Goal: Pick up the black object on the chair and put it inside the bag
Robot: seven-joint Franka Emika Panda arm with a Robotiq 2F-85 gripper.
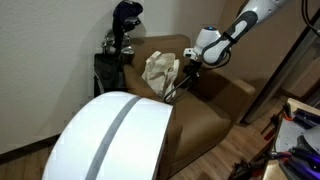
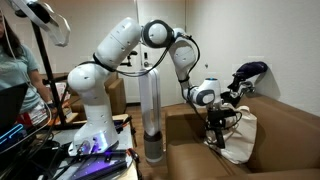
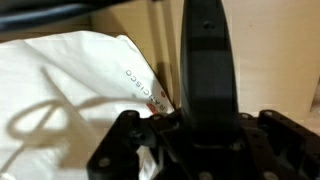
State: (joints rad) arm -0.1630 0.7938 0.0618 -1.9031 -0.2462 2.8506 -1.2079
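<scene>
Exterior view: gripper (image 1: pixel 188 68) hung over the brown armchair (image 1: pixel 215 105), just beside the white bag (image 1: pixel 160 70) on the seat. A thin dark shape hung below it; jaw state too small to read. Golf bag (image 1: pixel 120 45) stood behind the chair. A white domed cover (image 1: pixel 110 140) filled the foreground.

Exterior view: white arm (image 2: pixel 120 50) reached from its base to the chair (image 2: pixel 200 155). Gripper (image 2: pixel 214 125) sat low, against the bag (image 2: pixel 242 135). Jaws unreadable.

Wrist view: a long black object (image 3: pixel 205 60) rose from the middle of the gripper (image 3: pixel 205 118), jaws drawn narrow on it. It was off the seat, next to the bag's (image 3: pixel 70 90) printed edge.
</scene>
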